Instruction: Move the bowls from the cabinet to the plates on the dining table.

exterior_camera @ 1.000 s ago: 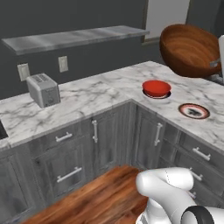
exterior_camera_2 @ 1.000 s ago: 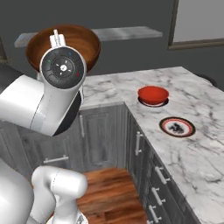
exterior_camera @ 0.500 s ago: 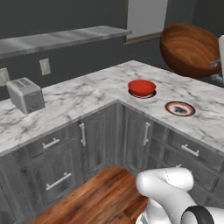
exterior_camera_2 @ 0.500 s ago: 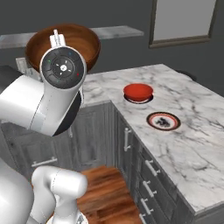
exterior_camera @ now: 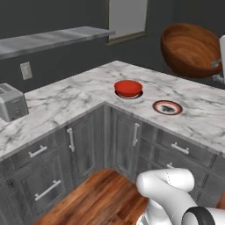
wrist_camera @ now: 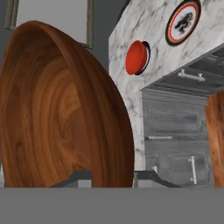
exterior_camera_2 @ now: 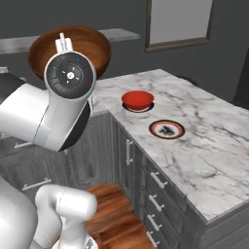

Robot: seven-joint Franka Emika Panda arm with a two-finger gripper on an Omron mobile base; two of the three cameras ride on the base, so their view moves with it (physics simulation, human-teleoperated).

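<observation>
My gripper (wrist_camera: 113, 178) is shut on the rim of the dark brown bowl (wrist_camera: 61, 109), which hangs tilted in the air in front of the dining table (exterior_camera: 200, 115). From the base the brown bowl (exterior_camera: 189, 48) (exterior_camera_2: 73, 41) shows beside my hand. The red bowl (exterior_camera: 128, 87) (exterior_camera_2: 137, 99) (wrist_camera: 136, 57) sits on a dark-rimmed plate (exterior_camera: 128, 95) on the marble. Just beside it lies a plate with a reddish edge (exterior_camera: 167, 107) (exterior_camera_2: 167, 129) (wrist_camera: 183, 22), with nothing on it. The cabinet is out of view.
A toaster (exterior_camera: 11, 102) stands on the marble counter at the left. A grey wall shelf (exterior_camera: 52, 38) and a framed pane (exterior_camera: 127, 17) hang behind. Grey drawers and doors (exterior_camera: 127, 140) run under the table, with wood floor (exterior_camera: 96, 197) below.
The whole picture has shifted, so the base has moved: table, red bowl and plate slide left. The brown bowl stays in my gripper.
</observation>
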